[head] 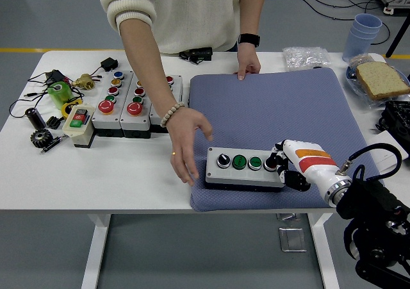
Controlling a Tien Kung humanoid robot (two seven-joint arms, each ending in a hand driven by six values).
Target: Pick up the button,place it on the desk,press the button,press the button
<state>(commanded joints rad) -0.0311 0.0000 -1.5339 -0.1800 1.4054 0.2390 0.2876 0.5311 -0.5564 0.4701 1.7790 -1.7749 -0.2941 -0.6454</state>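
Grey button box (245, 168) lies touching the right robot hand (280, 165).

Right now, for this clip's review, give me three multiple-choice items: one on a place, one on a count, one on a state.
1. Where does the four-control button box sit?
A. on the blue mat
B. on bare table
C. on the bread

2. How many green buttons does it carry?
A. none
B. two
C. four

3. What is the right hand doing?
A. hovering clear of the box
B. resting at the box's right end, fingers on it
C. holding the cups

Answers: 1 A, mat shows all round it. 2 B, two green caps between the black knob and the right end. 3 B, fingers touch that end.
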